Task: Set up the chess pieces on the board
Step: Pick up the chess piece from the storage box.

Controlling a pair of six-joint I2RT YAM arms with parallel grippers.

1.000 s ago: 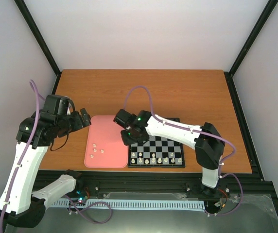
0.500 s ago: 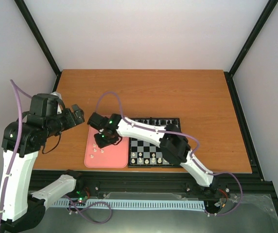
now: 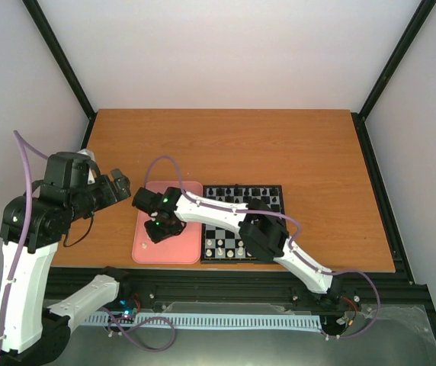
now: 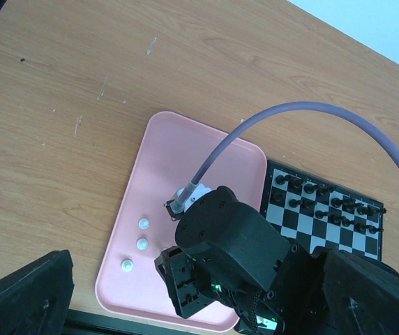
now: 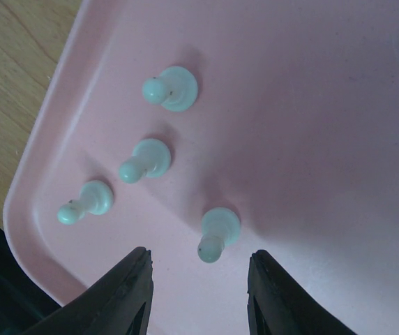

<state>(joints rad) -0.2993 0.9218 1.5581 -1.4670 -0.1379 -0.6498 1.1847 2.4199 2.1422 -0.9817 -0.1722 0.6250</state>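
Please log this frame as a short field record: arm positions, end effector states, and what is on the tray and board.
right end effector: open, low over the pink rounded plastic tray, lined up with the nearest pawn, not gripping it
left end effector: open, empty, left of the tray
on tray: four small cream-white pawns
black-and-silver checked chessboard: black chessmen on far rows, white chessmen on near row
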